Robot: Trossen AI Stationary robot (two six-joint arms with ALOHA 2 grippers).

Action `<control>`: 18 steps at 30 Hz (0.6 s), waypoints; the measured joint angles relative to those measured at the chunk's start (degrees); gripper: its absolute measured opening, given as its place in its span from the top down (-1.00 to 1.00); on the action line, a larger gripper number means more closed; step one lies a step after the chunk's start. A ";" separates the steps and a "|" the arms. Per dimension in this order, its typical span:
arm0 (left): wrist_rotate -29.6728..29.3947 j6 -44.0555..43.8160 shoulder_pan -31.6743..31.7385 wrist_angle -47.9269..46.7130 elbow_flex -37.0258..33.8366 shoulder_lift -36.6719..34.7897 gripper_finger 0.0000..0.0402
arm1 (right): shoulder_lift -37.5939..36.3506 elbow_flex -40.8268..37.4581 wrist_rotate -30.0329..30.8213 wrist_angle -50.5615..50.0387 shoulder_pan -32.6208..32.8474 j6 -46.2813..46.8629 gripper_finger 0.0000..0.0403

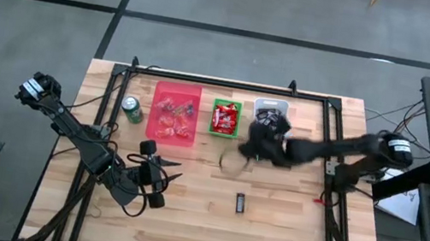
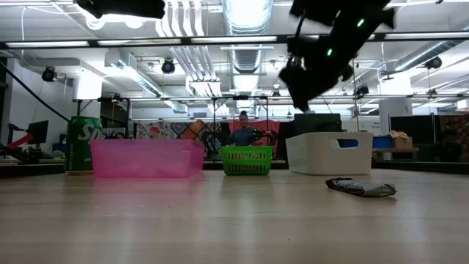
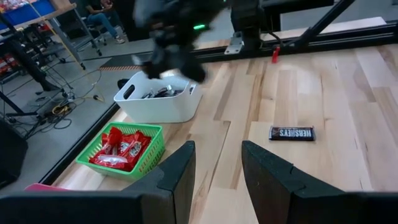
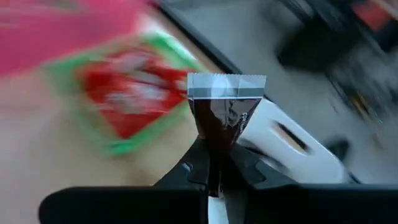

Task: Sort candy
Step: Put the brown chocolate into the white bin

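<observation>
Pinching a dark bar (image 4: pixel 225 121) by its lower end in the right gripper (image 4: pixel 214 171), fingers closed on it, wrapper standing upright above them. Hovering off the table near the white bin (image 1: pixel 271 110), at about one o'clock from table centre in the high view. Carrying, by the look of it, toward that white bin, which is already holding dark and silver pieces.

Sitting left of table centre, the left gripper (image 3: pixel 217 177), fingers parted and holding nothing, waiting.

Nearing the end, judging by the table: red candies (image 1: pixel 225 119) filling the green basket (image 1: pixel 227 103) at twelve o'clock, mixed pieces (image 1: pixel 174 117) lying in the pink tray (image 1: pixel 178 90) at eleven o'clock. Lying loose on the wood at about five o'clock, one more dark bar (image 1: pixel 240 202), well apart from the bins. Remaining, probably: dropping the held bar, then fetching that last one. Standing beside the pink tray, a green can (image 1: pixel 132 110), no part of the sorting
</observation>
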 joint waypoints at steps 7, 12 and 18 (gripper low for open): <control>0.00 -0.15 0.21 0.26 0.00 0.00 0.42 | -0.11 -0.06 -18.20 0.23 -18.11 2.92 0.75; 0.00 -0.22 0.21 0.26 0.00 0.00 0.42 | 0.00 -0.08 -21.84 0.52 -22.51 4.04 0.44; 0.00 -1.01 0.23 0.26 0.00 0.00 0.42 | -0.79 1.85 -29.71 0.76 -20.59 3.99 0.17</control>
